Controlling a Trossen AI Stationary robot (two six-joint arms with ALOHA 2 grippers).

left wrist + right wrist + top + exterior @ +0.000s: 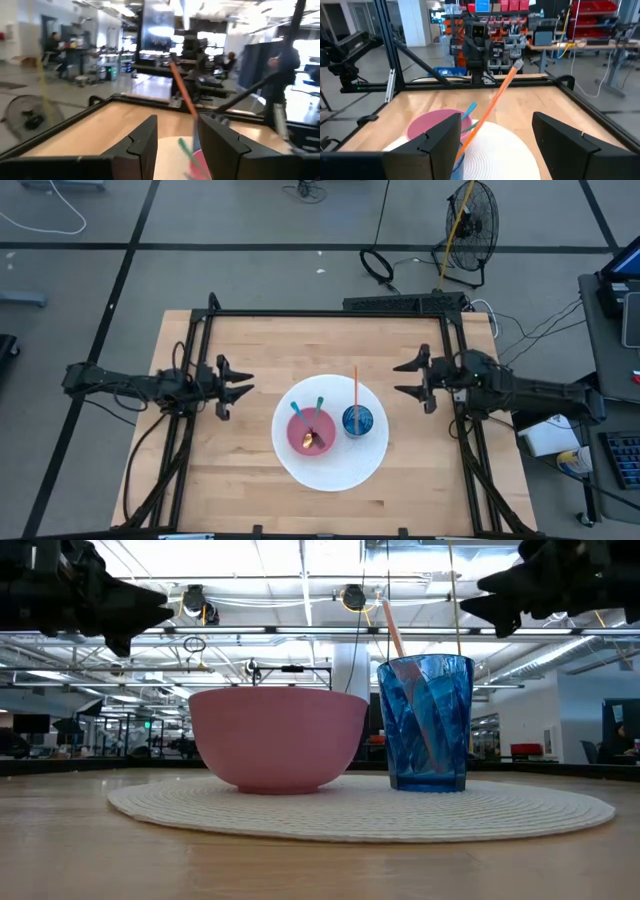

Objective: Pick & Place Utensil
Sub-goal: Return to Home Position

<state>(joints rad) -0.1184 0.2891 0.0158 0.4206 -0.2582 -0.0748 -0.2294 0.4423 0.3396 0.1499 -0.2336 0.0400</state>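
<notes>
Both grippers are empty with their fingers spread apart. The left gripper point(243, 387) hangs over the left side of the table point(260, 345), and the right gripper point(400, 378) mirrors it on the right. They point in at each other, each with its fingertips high above the mat's edge. From table height both sit up above the rims of the dishes, so nothing's touching. Everything looks placed to me: the bowl point(275, 740) is on the mat with utensils point(320, 406) sticking out of it, and the cup point(450, 720) is just beside it on the right gripper's side. The straw point(355, 385) stands in the cup and leans toward the far edge. So all that's left is getting home tidy. If it were me, I'd leave the fingers spread, since there's nothing to carry and no reason to snap them shut near the dishes. Then I'd pull each arm straight back the way it's pointing, outward and away from the mat, without dropping lower until it's past the mat's edge. The one thing to watch is that straw. Its top reaches about gripper height and the right gripper is the nearer one. So no swinging that arm across the middle, or it'll clip the straw and tip the cup. The left arm has an easy run with bare wood under it.
</notes>
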